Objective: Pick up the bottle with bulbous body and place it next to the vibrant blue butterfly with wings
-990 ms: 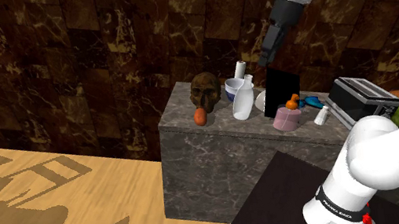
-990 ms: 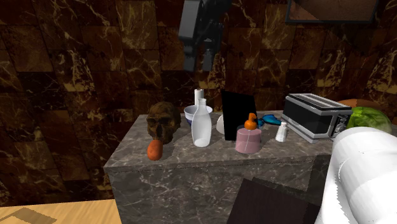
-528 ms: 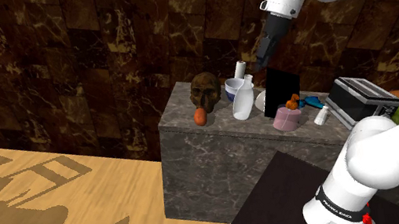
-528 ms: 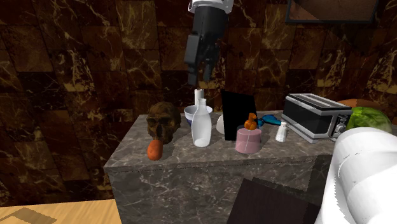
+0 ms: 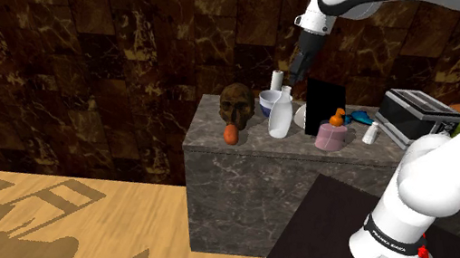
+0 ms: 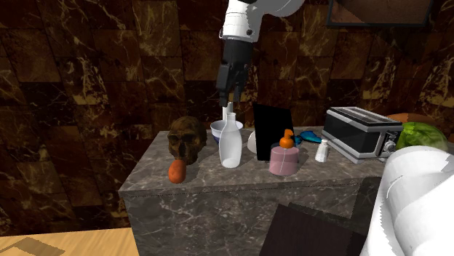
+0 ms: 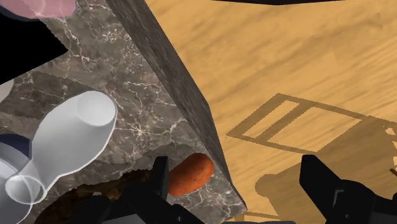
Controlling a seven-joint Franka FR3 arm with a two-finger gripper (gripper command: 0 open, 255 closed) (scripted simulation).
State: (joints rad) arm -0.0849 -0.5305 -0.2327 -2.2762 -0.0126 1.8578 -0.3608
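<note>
While the gripper [image 6: 231,100] hangs just above the neck of the white bottle [image 6: 231,145], its fingers [image 7: 159,188] stand wide apart and hold nothing. That bottle, bulbous below and narrow above, stands upright near the middle of the marble table [image 6: 240,179]. Crowding it from behind are a pale bowl [image 6: 218,129] and a slim white roll [image 5: 277,81], both just beside its neck. Toward the second exterior view's left sit a brown skull [image 6: 186,140] and an orange lump [image 6: 176,171] near the table's front edge. Toward that view's right, a black upright panel [image 6: 272,127] rises close by, then a pink jar [image 6: 284,160] with an orange top. The blue butterfly [image 6: 311,136] lies beyond the jar, between the panel and a toaster [image 6: 360,132], with a small white shaker [image 6: 322,151] in front of it.
</note>
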